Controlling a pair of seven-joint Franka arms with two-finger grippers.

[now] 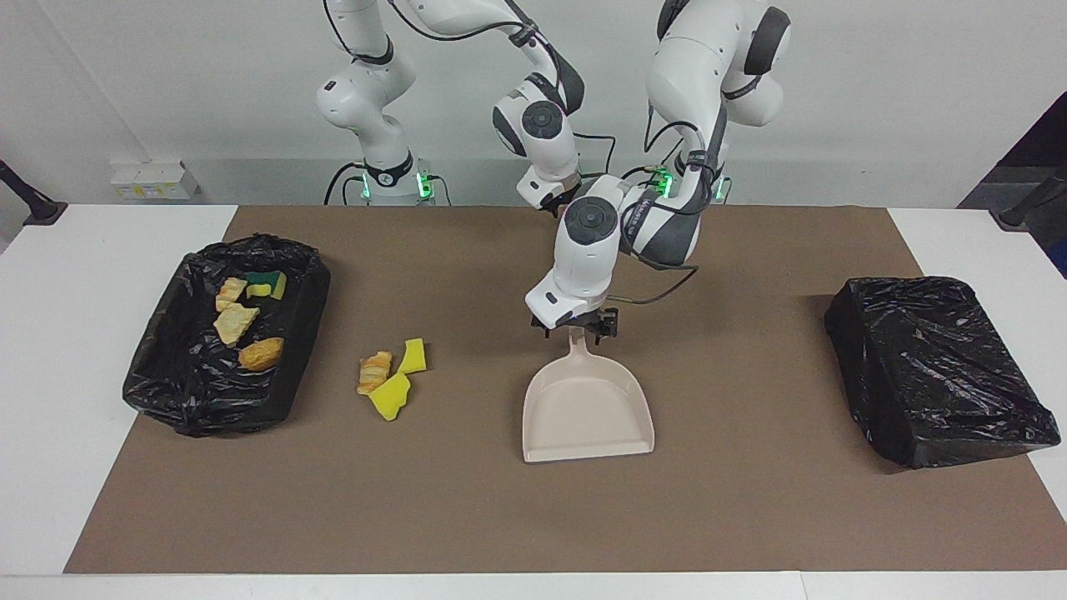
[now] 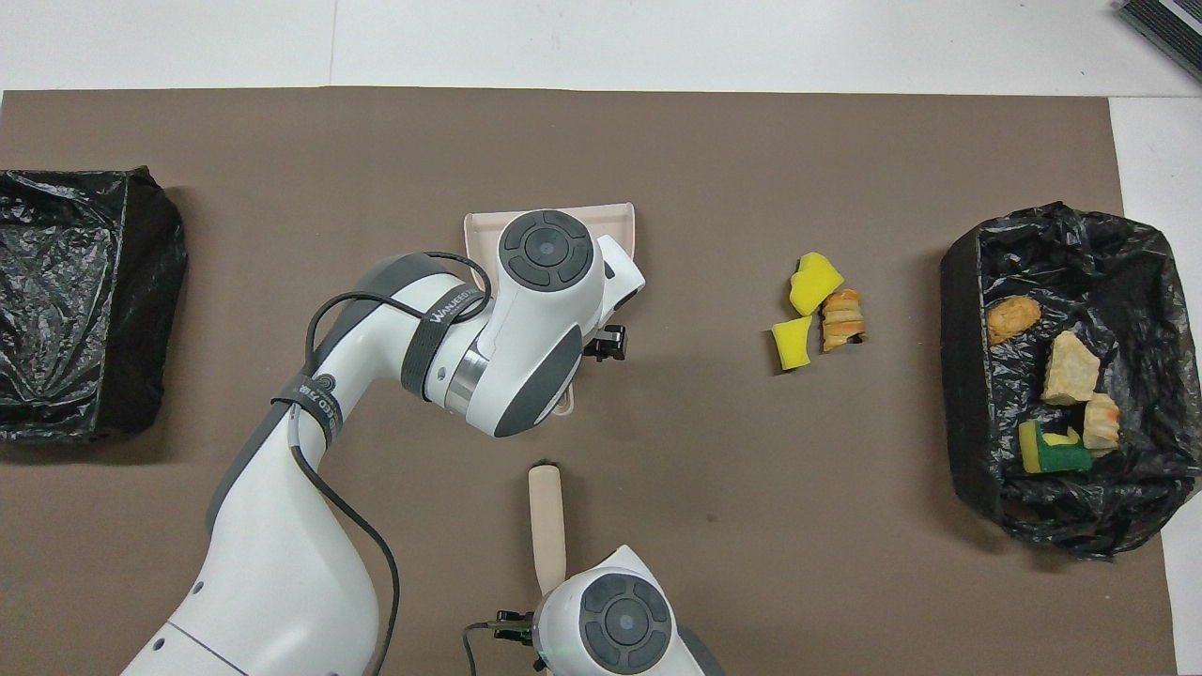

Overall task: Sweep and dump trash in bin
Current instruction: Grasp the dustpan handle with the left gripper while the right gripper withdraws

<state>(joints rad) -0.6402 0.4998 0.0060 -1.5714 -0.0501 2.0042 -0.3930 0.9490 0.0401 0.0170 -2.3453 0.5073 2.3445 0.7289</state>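
Left gripper (image 1: pixel 574 327) spread over smooth beige dustpan (image 1: pixel 587 412) handle — right gripper's (image 1: pixel 560 206) claw unreadable.

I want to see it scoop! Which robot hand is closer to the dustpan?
The left gripper: it is down at the dustpan handle. The right gripper is over the brush handle, nearer the robots.

A: How is the scene being lit?
B: Bright, even light is being cast from above; soft shadows are being thrown on the brown mat (image 1: pixel 750 500).
A: Any glare?
B: Highlights are being reflected off the black bag (image 1: pixel 934 367). Both views are being rendered sharply.
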